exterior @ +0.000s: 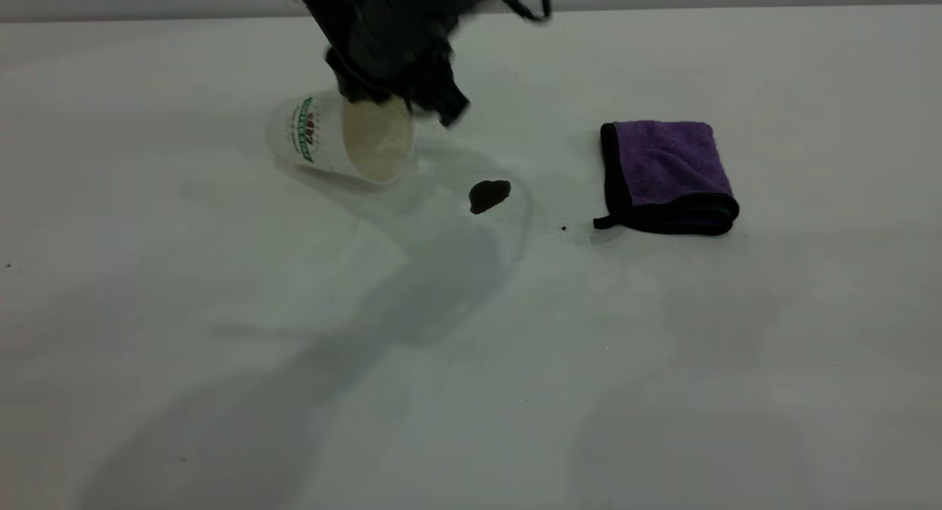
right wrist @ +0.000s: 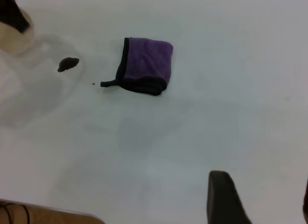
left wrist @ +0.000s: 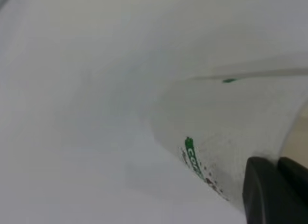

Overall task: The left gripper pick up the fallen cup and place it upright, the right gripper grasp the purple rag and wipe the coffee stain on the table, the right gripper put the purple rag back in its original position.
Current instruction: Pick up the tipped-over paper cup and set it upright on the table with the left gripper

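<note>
My left gripper [exterior: 401, 101] clamps the rim of the tilted cup [exterior: 331, 138]. My right gripper [right wrist: 260, 204] hangs with fingers apart, well away from the purple rag [exterior: 666, 175] and the coffee stain [exterior: 489, 194].

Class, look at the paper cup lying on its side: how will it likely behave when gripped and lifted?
The cup looks thin and empty, so probably light and easily crushed. Lying on its round side on the table, it may roll if nudged. The left gripper is at its rim.

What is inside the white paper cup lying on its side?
The white ribbed paper cup shows only a bare cream inner wall through its mouth; no liquid is visible. The black left gripper covers the upper rim, hiding that part.
</note>
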Controlling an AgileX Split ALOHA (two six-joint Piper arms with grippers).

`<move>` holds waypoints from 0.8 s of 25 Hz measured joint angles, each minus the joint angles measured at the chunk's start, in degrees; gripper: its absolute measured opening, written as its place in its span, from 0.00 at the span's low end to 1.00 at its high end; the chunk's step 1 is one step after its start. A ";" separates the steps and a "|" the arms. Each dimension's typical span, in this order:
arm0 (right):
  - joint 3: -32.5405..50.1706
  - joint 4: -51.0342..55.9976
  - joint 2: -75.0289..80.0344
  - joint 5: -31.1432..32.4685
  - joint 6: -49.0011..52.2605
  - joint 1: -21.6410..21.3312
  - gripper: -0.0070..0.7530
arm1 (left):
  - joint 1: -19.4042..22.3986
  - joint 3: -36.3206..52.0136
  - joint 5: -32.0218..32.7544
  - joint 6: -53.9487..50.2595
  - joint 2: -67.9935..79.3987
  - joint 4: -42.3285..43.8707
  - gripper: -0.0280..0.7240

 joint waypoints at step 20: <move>0.00 0.00 0.00 0.00 0.00 0.00 0.57 | 30.51 -3.24 -3.64 62.92 -5.93 -71.91 0.07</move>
